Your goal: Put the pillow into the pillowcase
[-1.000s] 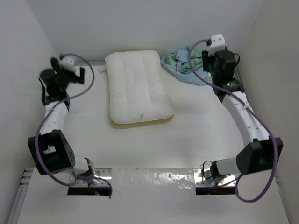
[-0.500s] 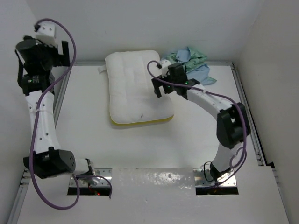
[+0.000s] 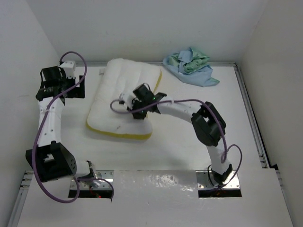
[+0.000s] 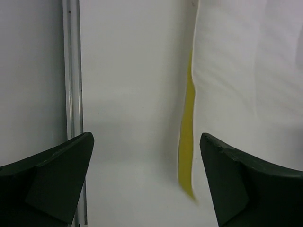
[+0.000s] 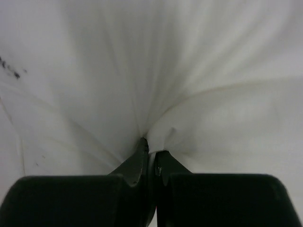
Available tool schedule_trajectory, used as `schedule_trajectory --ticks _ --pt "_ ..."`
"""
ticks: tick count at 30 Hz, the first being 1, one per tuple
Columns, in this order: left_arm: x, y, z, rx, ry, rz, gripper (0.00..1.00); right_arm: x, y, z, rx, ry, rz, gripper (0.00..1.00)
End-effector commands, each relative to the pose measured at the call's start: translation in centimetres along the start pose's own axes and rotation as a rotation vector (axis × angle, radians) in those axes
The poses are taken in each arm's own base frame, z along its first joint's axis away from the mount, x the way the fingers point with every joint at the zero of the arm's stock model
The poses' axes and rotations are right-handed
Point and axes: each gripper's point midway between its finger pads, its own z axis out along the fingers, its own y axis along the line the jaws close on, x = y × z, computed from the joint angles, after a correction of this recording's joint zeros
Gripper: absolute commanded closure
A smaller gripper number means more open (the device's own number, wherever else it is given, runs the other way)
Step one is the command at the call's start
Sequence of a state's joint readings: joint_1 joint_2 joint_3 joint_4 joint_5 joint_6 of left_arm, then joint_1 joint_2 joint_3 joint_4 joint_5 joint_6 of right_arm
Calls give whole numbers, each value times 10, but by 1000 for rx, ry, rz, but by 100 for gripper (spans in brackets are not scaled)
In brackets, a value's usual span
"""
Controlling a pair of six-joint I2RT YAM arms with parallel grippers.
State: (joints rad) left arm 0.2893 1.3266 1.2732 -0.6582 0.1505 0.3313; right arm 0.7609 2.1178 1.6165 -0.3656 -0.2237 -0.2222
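Note:
The white quilted pillow (image 3: 120, 101) with a yellow edge band lies slanted on the table, left of centre. My right gripper (image 3: 135, 101) sits on its right side and is shut on a pinch of the pillow's white cover (image 5: 156, 137). My left gripper (image 3: 78, 87) is open and empty, just off the pillow's left edge; the left wrist view shows the yellow band (image 4: 187, 137) and white pillow (image 4: 246, 80) between its fingers (image 4: 227, 175). The pillowcase (image 3: 189, 66), mint green and light blue, lies crumpled at the back right.
A metal rail (image 4: 72, 71) runs along the table's left side by the wall. Another rail (image 3: 248, 113) runs along the right side. White walls close the back and both sides.
The right arm swung from the pillowcase to the pillow's right side and closed on its cover. The pillow has been dragged and turned toward the left front. The left gripper came down beside the pillow's left edge.

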Motion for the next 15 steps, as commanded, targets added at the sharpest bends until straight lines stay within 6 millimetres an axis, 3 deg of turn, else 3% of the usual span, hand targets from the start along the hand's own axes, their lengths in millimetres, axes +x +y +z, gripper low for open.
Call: schedule_trajectory --ticks 1,2,3,5,6,7,9,10,11,12,13,14,15 --pt "-14 3 3 -22 -69 4 7 16 80 -50 -259 2 -223 100" --pt "-9 4 10 -26 -48 3 7 55 80 -52 -239 73 -207 100" --pt "-8 1 13 -24 -39 9 7 59 58 -71 -164 48 -184 100" --pt "-3 -1 23 -29 -11 25 8 103 35 -82 -112 89 -64 100" --pt "-4 -12 27 -11 -9 48 8 119 -3 -97 -28 78 40 100" --pt "-4 -17 30 -6 -1 64 8 128 -21 -103 15 75 113 100" --pt "-6 -36 40 24 2 104 8 128 -82 -114 214 60 161 100" --pt "-8 -44 43 37 -1 119 8 132 -98 -108 256 97 152 100" --pt "-6 -52 50 50 9 131 8 96 -124 -115 305 54 126 98" --pt "-14 -69 52 79 -8 156 8 72 -129 -107 292 22 121 95" --pt "-17 -80 54 98 -10 169 8 69 -128 -78 243 33 185 95" --pt "-14 -88 62 119 8 176 8 13 -135 -81 200 -71 164 93" --pt "-15 -112 63 167 15 213 8 -13 -121 -66 166 -91 140 93"
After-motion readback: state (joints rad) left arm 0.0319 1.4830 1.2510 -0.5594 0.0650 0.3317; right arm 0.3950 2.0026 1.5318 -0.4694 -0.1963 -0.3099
